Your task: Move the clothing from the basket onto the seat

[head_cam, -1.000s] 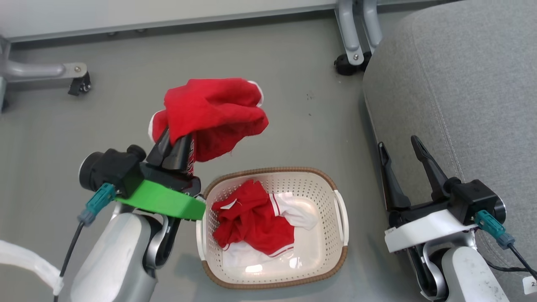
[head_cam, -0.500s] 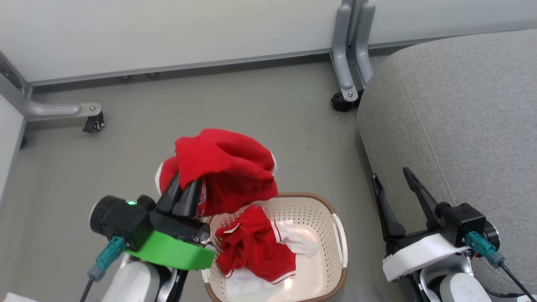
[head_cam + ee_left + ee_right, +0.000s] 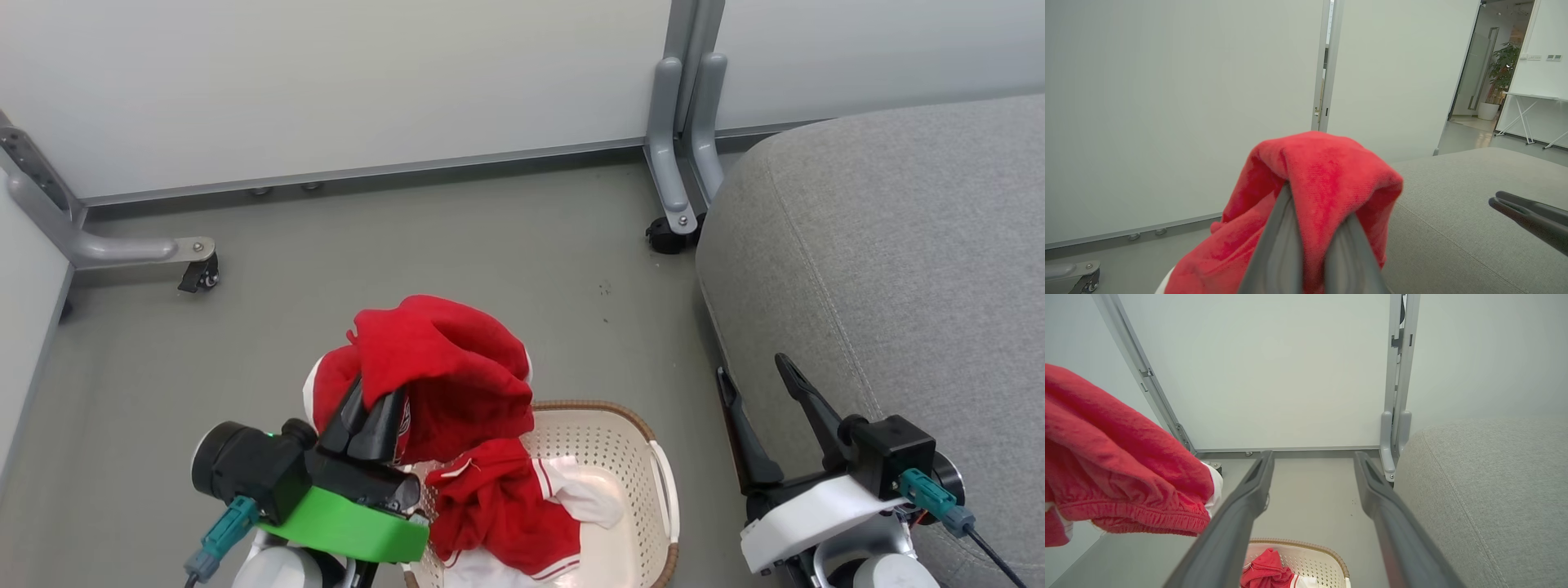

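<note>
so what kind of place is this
Probably an office or lab, staged as a living room: pale partition panels on grey castor feet, a potted green plant, a grey fabric sofa seat.

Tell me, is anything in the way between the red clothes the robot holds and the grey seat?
Only the robot's own right tool: it hangs open at the near edge of the seat, between it and the red garment gripped in the left tool. Nothing else visible blocks the way.
</note>
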Controlling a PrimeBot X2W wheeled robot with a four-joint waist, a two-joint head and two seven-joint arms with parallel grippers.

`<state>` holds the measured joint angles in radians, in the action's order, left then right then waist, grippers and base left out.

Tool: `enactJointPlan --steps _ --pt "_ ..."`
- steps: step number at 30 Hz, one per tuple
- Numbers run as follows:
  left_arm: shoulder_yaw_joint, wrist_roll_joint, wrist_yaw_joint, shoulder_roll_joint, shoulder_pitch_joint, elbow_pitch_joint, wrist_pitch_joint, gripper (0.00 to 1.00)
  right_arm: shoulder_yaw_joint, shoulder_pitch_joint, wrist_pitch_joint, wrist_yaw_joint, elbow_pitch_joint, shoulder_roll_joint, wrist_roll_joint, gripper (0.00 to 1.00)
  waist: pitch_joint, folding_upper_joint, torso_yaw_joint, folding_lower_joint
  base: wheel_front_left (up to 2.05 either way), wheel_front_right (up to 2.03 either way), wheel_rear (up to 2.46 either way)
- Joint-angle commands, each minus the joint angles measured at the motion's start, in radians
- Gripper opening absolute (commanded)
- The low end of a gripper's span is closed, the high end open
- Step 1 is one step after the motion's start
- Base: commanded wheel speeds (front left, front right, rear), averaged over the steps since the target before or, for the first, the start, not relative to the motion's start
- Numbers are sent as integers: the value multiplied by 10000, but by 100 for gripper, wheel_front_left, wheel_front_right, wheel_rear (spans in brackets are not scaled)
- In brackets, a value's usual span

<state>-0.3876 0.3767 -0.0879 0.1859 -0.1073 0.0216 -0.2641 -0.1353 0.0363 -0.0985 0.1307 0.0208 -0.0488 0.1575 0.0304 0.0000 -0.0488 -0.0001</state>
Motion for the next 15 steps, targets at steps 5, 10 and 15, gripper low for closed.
enactJointPlan --steps 5,10,15 --pt "83 67 15 11 29 31 -4 0 -52 111 -9 1 -27 -29 77 100 4 0 34 1 0 0 0" --pt "88 33 16 7 34 86 -4 0 -144 86 5 1 -55 -27 68 100 1 0 47 1 0 0 0" --pt "75 -7 1 41 -18 153 -4 0 -590 -173 78 1 -47 -27 -29 100 27 0 89 1 0 0 0"
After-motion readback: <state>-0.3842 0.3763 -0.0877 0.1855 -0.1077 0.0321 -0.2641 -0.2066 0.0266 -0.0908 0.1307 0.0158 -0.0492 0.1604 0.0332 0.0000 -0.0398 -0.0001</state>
